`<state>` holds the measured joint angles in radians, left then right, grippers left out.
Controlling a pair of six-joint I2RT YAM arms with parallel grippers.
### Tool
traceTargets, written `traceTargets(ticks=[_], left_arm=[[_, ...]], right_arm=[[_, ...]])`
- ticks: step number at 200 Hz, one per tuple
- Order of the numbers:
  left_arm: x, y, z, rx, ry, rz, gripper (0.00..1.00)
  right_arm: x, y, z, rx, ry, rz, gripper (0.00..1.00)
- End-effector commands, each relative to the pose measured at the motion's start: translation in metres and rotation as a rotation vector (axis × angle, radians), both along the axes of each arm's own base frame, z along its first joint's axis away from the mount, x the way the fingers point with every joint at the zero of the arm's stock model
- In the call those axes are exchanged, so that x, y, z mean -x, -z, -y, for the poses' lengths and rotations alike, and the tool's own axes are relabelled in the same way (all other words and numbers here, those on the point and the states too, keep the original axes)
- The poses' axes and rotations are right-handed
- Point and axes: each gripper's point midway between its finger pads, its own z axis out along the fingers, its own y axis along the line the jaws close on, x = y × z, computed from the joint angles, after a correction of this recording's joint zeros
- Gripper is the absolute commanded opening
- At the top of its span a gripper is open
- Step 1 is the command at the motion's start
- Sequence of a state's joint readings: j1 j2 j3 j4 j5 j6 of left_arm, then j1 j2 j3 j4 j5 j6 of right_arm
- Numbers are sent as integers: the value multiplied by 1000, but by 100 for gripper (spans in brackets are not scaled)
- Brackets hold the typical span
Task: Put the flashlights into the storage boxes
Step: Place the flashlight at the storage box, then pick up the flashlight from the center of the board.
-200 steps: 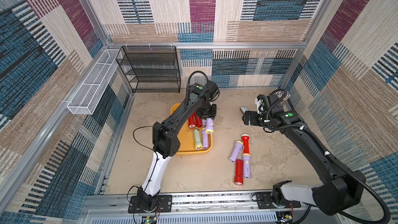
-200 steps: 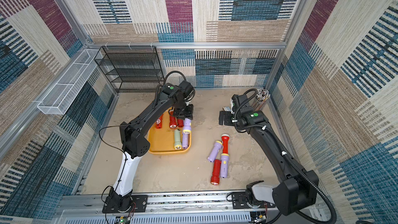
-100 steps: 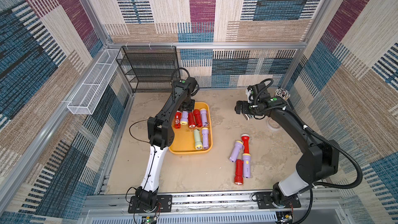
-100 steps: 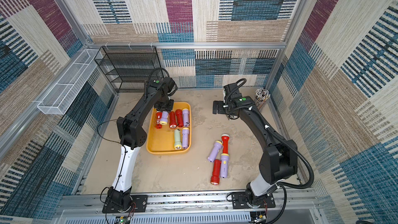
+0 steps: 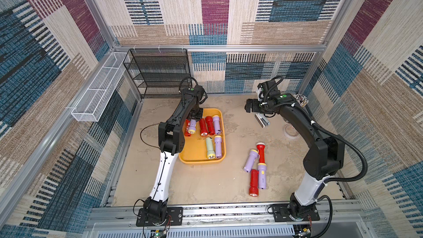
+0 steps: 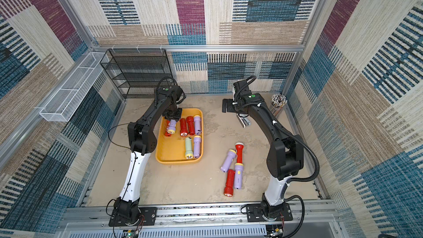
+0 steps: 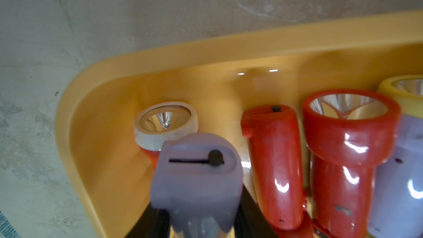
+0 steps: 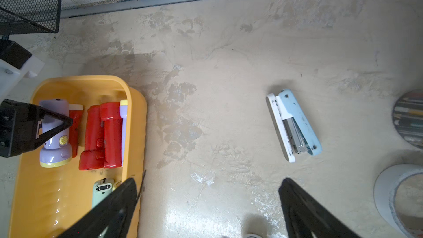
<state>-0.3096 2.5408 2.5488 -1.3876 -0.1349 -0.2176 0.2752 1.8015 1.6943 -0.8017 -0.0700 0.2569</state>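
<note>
Top views: in both, the left gripper (image 5: 193, 120) is closed on a lilac flashlight (image 5: 191, 127) over the upper left corner of the yellow tray (image 5: 201, 161), where six others lie. Four loose flashlights (image 5: 256, 168) lie on the table (image 5: 206, 186) at lower right. The right gripper (image 5: 248, 109) is held empty, right of centre.

Left wrist: the lilac flashlight is clamped on its smooth barrel. The hard, glossy plastic is judged light, and liable to slip or roll.

Right wrist: the jaws are spread wide over bare table, with a stapler (image 8: 294, 125) near.
</note>
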Motion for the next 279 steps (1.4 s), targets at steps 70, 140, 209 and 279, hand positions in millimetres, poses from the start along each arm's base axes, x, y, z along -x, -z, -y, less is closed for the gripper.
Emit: traceTargets(ticks=[70,140,209,279], left_arm=[[3,-6,12,109,-29,-8,48],[38,-79,39,185,-23,69,50],[141,-87,169,211,262,17,54],[219,-41,231,279,396,-50,59]], right_arm=[[-2,4,-2,8,-17,-18,100],[44,15,12,17,-9,-48,100],[118,21,41,14,69,-53,100],[163,15,63,6,160,-48,100]])
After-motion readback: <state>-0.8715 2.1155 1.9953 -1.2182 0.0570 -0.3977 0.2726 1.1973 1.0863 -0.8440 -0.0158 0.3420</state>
